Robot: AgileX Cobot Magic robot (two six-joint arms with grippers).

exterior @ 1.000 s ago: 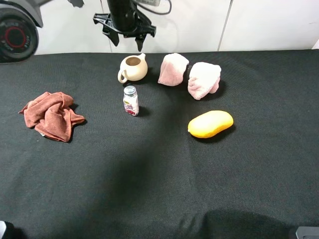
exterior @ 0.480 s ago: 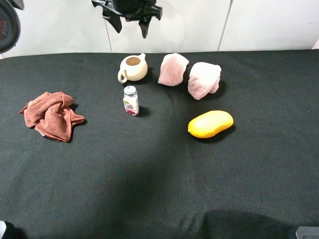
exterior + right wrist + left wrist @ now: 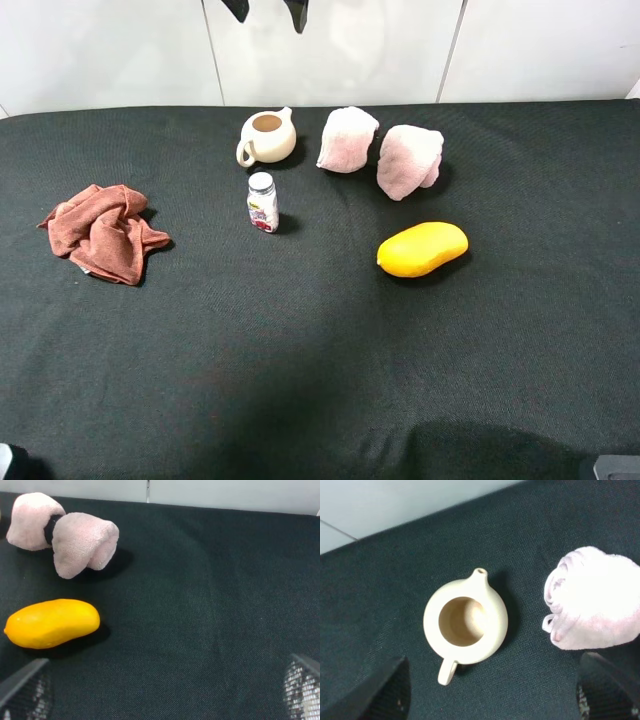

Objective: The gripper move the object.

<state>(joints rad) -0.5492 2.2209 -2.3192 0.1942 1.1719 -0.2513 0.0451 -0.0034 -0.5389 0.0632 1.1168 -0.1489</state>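
Observation:
The cream-white teapot [image 3: 268,137] stands lidless on the black table at the back, left of centre, with its handle toward the front left and its spout toward the back. In the left wrist view the teapot [image 3: 465,621] lies straight below the camera and its brown inside shows. My left gripper [image 3: 267,8] is high above it, with only its two black fingertips showing at the top edge. It is open and empty in the left wrist view [image 3: 495,700]. My right gripper [image 3: 162,695] is open and empty, high over the table's right part.
A small white-capped bottle [image 3: 262,203] stands just in front of the teapot. Two pink rolled cloths [image 3: 347,139] [image 3: 408,160] lie to its right. A yellow oval object [image 3: 422,248] lies right of centre. A crumpled rust-red cloth [image 3: 103,231] lies at the left.
My left gripper has risen from just behind the teapot and almost left the top of the exterior view. The teapot and the other things have not moved.

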